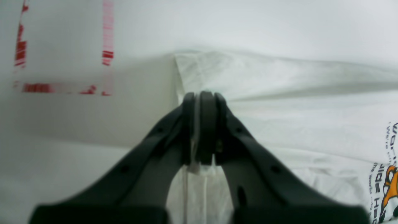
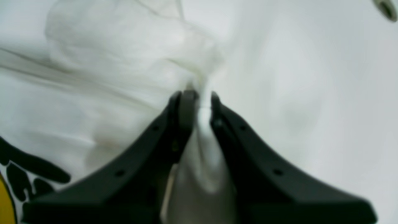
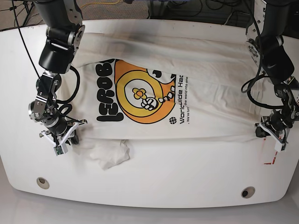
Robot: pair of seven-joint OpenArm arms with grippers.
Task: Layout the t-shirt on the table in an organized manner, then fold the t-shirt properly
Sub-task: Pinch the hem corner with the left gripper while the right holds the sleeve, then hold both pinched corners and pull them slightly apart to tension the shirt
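My 2 claws, left gripper (image 1: pixel 202 99) and right gripper (image 2: pixel 196 96), both pinch the t-shirt (image 3: pixel 187 112) (spread, sleeve crumpled, unfolded).

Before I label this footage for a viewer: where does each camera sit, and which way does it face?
Left wrist: on the left arm, looking past the left gripper, shut on the t-shirt, toward the red tape.
Right wrist: on the right arm, looking past the right gripper, pinching the shirt's fabric.
Base: overhead, looking down at the table; both arms show.
Shared: the shirt's printed graphic appears in all three.
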